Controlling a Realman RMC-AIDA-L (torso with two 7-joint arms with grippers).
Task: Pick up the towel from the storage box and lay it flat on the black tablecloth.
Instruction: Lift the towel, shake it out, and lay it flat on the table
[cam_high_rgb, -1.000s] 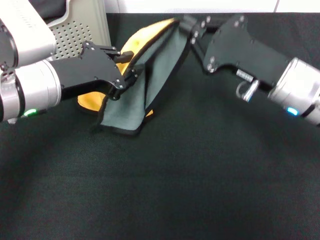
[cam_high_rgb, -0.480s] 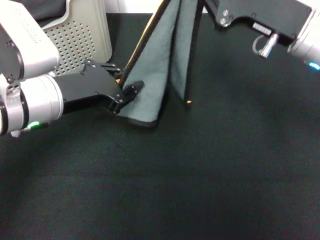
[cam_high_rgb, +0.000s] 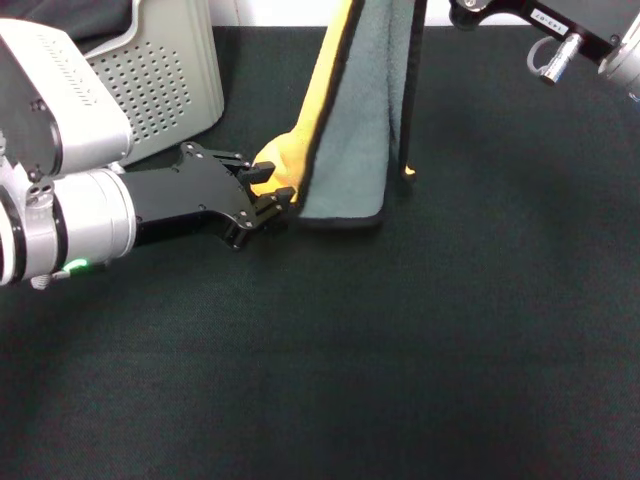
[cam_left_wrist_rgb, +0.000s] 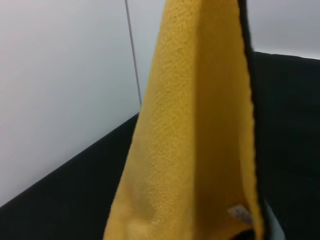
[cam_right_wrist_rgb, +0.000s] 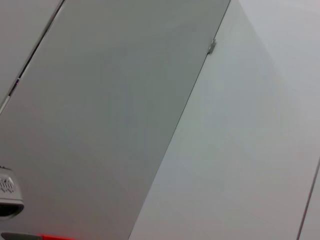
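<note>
Above the black tablecloth (cam_high_rgb: 400, 350) your towel (cam_high_rgb: 355, 130) hangs upright, out of the storage box (cam_high_rgb: 165, 80) at the far left. Your left gripper (cam_high_rgb: 268, 192) is part open at its lower yellow corner. Your right arm's gripper sits mostly beyond the top edge, but its jaws are shut.

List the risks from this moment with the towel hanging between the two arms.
1. The left gripper is only part open at a lower corner of the towel; the corner could slip out.
2. The towel hangs folded, grey-green over yellow, so it may land doubled on the black tablecloth.
3. The storage box sits close beside the left arm; a wide spreading move might bump it.
</note>
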